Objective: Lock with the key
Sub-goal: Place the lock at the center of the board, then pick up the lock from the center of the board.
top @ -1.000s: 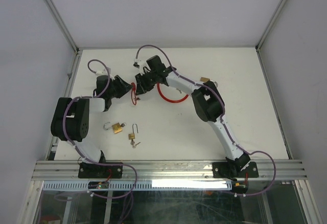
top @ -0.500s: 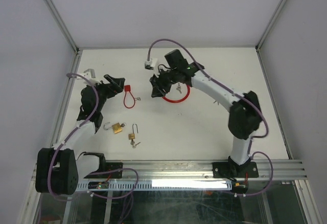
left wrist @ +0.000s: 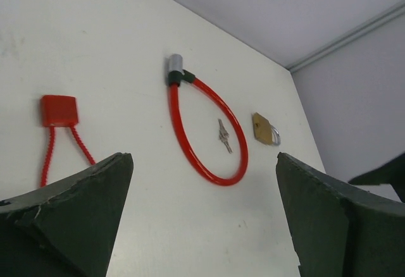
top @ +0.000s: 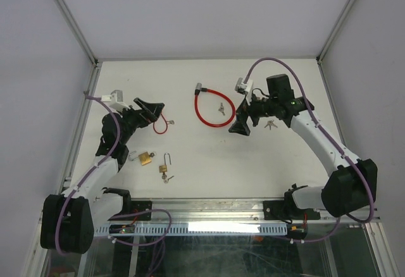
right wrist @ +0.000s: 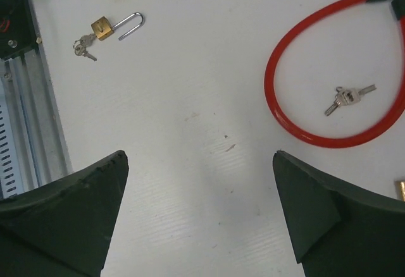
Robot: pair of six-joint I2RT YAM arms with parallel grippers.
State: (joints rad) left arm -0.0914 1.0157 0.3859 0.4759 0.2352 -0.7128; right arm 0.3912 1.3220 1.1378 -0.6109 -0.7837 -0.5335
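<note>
A long red cable lock (top: 214,109) lies looped on the white table, its silver head (left wrist: 173,64) at the far end. A small bunch of keys (top: 221,107) rests inside the loop, seen also as keys (right wrist: 348,95) in the right wrist view. My left gripper (top: 157,111) hovers open at the left, beside a small red cable lock (left wrist: 58,109). To the right of the loop my right gripper (top: 240,128) hangs open over bare table. Neither gripper (left wrist: 202,176) (right wrist: 199,163) holds anything.
A brass padlock (top: 145,158) and a second padlock (right wrist: 104,27) with an open shackle and keys (right wrist: 82,48) lie near the front. Another brass padlock (left wrist: 264,128) sits right of the loop. More keys (top: 270,124) lie under the right arm. The metal rail (right wrist: 25,100) bounds the near edge.
Both grippers have opened and drawn apart, the left arm up, the right arm to the right. The small red cable lock, let go, now lies free on the table.
</note>
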